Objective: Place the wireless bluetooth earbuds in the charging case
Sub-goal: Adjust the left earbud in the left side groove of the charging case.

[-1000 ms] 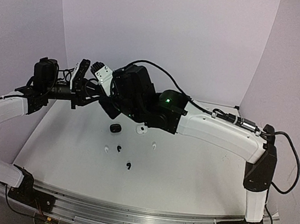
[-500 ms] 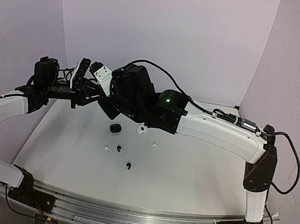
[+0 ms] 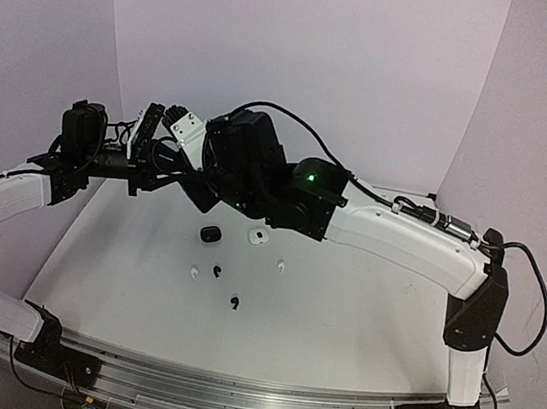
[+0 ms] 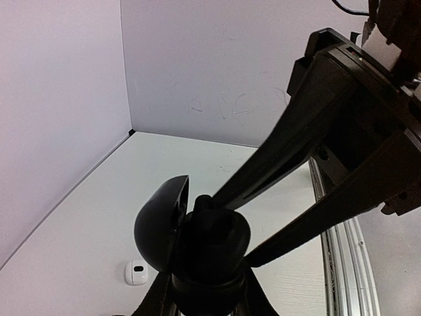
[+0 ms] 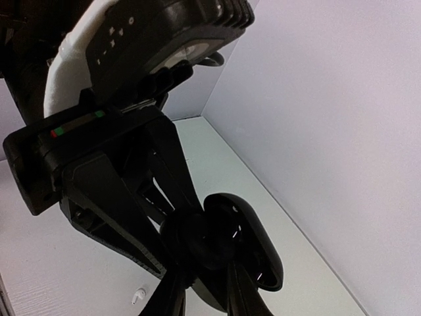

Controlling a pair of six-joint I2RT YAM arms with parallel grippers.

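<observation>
- Probably the earbuds [image 3: 234, 303] handle as tiny, light, glossy and slippery things; pinch one gently across its thicker body.
- Several lie loose on the table [image 3: 358, 327].
- Left gripper [image 4: 205, 296], raised mid-air, clamps the open black charging case [image 4: 197, 247].
- Right gripper [image 5: 200, 293] meets it there, jaws partly apart; I cannot tell whether it grips anything.

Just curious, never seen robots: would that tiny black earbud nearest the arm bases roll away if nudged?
It would probably skid: the black earbud lies loose on the smooth white table. Its curved comma shape suggests spinning rather than rolling far. So tiny, it is likely very light.
</observation>
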